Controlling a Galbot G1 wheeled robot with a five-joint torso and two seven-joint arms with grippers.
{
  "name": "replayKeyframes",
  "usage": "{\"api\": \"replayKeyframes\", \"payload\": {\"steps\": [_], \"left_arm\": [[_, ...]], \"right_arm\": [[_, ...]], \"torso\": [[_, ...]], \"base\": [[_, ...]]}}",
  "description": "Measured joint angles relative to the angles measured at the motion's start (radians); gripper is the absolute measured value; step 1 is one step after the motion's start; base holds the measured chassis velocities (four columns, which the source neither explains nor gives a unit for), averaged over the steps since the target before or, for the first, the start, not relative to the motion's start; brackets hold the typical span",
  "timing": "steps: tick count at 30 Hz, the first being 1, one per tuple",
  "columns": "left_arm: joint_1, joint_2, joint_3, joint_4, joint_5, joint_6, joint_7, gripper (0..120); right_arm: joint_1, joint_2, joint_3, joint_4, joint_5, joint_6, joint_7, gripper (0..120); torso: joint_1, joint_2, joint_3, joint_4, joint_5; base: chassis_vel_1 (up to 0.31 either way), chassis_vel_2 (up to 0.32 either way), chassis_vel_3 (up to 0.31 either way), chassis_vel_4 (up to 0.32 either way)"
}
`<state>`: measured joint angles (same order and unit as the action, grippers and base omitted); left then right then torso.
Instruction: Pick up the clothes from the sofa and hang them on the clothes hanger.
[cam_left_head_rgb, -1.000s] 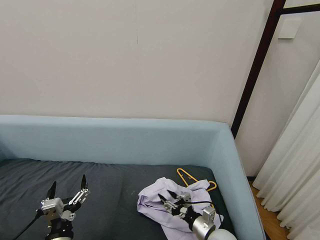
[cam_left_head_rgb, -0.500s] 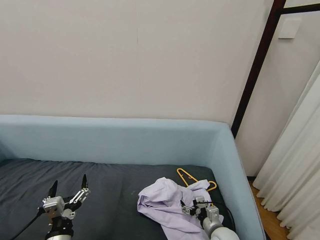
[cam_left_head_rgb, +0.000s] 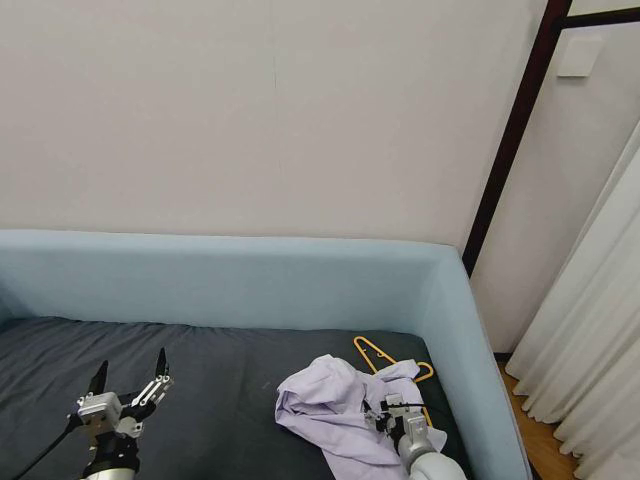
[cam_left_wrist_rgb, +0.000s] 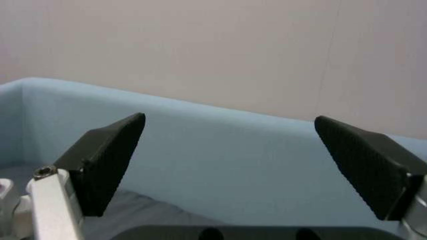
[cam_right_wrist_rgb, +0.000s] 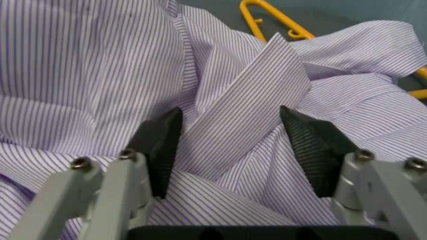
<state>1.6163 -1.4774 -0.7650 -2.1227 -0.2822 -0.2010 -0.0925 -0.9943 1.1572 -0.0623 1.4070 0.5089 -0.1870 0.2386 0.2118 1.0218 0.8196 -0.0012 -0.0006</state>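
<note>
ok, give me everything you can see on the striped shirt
The shirt is thin woven cloth in a lilac-and-white pinstripe. It lies crumpled in a heap on the sofa's dark seat cushion, near its right end. A flat folded band stands up from it, straddled by the open fingers of the right gripper. A yellow-orange hanger lies against its far edge, partly covered.

A plain off-white wall (cam_left_head_rgb: 270, 120) runs along the far side, behind a pale blue sofa (cam_left_head_rgb: 250, 280) with a dark grey seat cushion (cam_left_head_rgb: 200, 360). To the right stands a dark door frame (cam_left_head_rgb: 515, 130) — white curtains (cam_left_head_rgb: 590, 340) hang nearer, over a strip of wooden floor (cam_left_head_rgb: 532, 442).
</note>
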Motion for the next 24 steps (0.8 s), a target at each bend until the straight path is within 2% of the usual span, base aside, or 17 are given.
{"api": "replayKeyframes", "payload": {"steps": [2, 3, 6, 8, 10, 15, 24], "left_arm": [[-0.001, -0.003, 0.003, 0.001, 0.001, -0.001, -0.001, 100], [-0.001, -0.003, 0.003, 0.001, 0.001, -0.001, -0.001, 100], [-0.002, -0.008, 0.005, 0.001, 0.004, -0.001, -0.004, 100], [-0.002, -0.013, 0.006, 0.001, 0.006, -0.004, -0.005, 100], [-0.001, -0.015, 0.007, 0.0, 0.007, -0.005, -0.005, 100], [-0.001, -0.023, 0.012, -0.003, 0.011, -0.009, -0.007, 100], [-0.003, -0.03, 0.023, -0.006, 0.021, -0.012, -0.012, 100]], "right_arm": [[0.0, 0.002, 0.0, -0.002, 0.001, 0.007, 0.0, 48], [0.0, 0.002, 0.0, -0.002, 0.001, 0.007, 0.0, 48], [0.002, 0.003, 0.0, -0.004, 0.002, 0.013, -0.001, 36], [0.002, 0.002, 0.002, -0.004, 0.004, 0.014, -0.004, 25], [0.001, 0.001, 0.003, -0.002, 0.004, 0.015, -0.005, 22], [-0.006, -0.003, 0.013, 0.015, 0.009, 0.029, -0.007, 1], [-0.02, -0.026, 0.051, 0.083, 0.057, 0.034, -0.017, 0]], "torso": [[0.0, 0.0, 0.0, 0.0, 0.0], [0.0, 0.0, 0.0, 0.0, 0.0], [0.0, 0.0, 0.0, 0.0, 0.0], [0.0, 0.0, 0.0, 0.0, 0.0001], [0.0, 0.0, 0.0, 0.0, 0.0], [0.0, 0.0, 0.0, 0.0, 0.0001], [0.0, 0.0, 0.0, 0.0, 0.0001]], "base": [[0.0, 0.0, 0.0, 0.0], [0.0, 0.0, 0.0, 0.0], [0.0, 0.0, 0.0, 0.0], [0.0, 0.0, 0.0, 0.0], [0.0, 0.0, 0.0, 0.0], [0.0, 0.0, 0.0, 0.0], [0.0, 0.0, 0.0, 0.0]]}}
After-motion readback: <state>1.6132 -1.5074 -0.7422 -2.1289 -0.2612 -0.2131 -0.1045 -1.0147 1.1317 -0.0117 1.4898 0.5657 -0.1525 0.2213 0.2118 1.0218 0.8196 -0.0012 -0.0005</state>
